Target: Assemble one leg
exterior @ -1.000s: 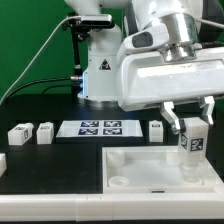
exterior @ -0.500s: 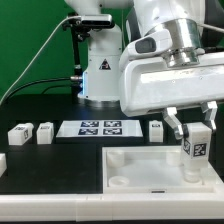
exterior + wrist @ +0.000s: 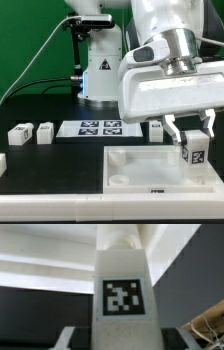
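White plastic leg (image 3: 194, 152) is sitting clamped in your hand (image 3: 194, 134), with the fingers pinching its upper end so the body is hanging straight down and its tag is facing the exterior camera. Its lower end is down in the corner socket at the end of the big white panel (image 3: 140, 172) toward the exterior view's right. My guess is you're holding it upright because it has to drop square into a corner socket, and gripping it high is leaving the bottom free to go in. The wrist view is showing it dead centre, tag and all, so it's looking lined up with the hand's axis. Three spare legs (image 3: 44, 132) are lying on the black worktop (image 3: 60, 165): two out past the marker board (image 3: 100, 127) on the exterior view's left, one just beside its other end. I'd be watching for tilt.
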{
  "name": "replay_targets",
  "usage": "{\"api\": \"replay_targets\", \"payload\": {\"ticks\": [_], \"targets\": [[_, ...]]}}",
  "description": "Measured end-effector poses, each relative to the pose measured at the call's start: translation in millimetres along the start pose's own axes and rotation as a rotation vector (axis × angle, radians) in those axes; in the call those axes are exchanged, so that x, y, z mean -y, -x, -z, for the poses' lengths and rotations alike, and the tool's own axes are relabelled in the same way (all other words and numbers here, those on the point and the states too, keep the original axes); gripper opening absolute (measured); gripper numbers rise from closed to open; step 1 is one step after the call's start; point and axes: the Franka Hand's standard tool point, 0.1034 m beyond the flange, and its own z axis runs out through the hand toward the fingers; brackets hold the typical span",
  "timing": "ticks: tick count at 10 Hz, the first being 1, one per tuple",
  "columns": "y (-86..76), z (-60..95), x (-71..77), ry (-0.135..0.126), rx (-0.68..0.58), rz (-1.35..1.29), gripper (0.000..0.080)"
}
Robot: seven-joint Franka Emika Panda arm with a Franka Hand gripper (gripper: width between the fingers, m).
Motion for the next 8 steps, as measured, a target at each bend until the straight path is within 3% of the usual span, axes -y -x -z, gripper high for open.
{"api": "replay_targets", "payload": {"ticks": [6,7,8], "targets": [[2.4,-1.3,-0.4,-0.004,0.017,0.002,0.0294],[2.5,-1.3,-0.4,-0.004,0.017,0.002,0.0382],[2.6,-1.4,-0.4,-0.004,0.018,0.002,0.0521]]}}
